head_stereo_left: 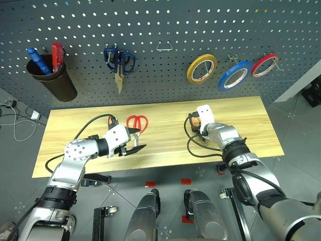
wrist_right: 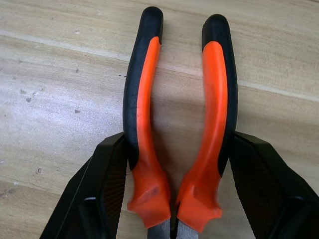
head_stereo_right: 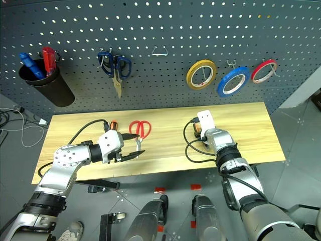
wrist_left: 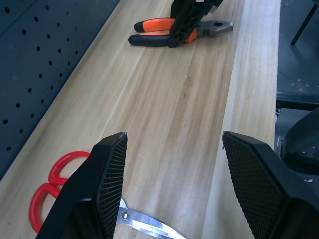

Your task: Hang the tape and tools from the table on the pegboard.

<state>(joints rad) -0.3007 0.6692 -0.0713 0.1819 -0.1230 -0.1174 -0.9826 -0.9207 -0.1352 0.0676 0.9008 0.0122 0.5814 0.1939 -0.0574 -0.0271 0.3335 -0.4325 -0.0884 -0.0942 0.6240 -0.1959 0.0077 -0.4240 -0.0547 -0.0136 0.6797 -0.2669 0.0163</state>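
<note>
The right gripper [wrist_right: 172,189] is pointing steeply down at the tabletop [head_stereo_left: 165,135], its arm reaching forward over the near edge. Its two fingers [wrist_right: 99,194] are lying against the outer sides of the pliers [wrist_right: 179,129], which are lying flat on the tabletop with both orange-and-black handles between the fingers; whether the fingers are actually squeezing them, I cannot tell.

The left gripper [head_stereo_left: 134,141] is hovering just above the tabletop, left of the pliers, with its arm bent at the elbow and angling in toward the pliers. Its fingers [wrist_left: 112,184] are standing well apart and holding nothing. The red scissors [head_stereo_left: 137,122] are lying flat just beyond the left gripper, far to the left of the pliers.

On the pegboard [head_stereo_left: 165,30], above and behind the pliers, the blue tape [head_stereo_left: 234,75] is hanging between a yellow roll [head_stereo_left: 201,68] and a red roll [head_stereo_left: 265,65].
</note>
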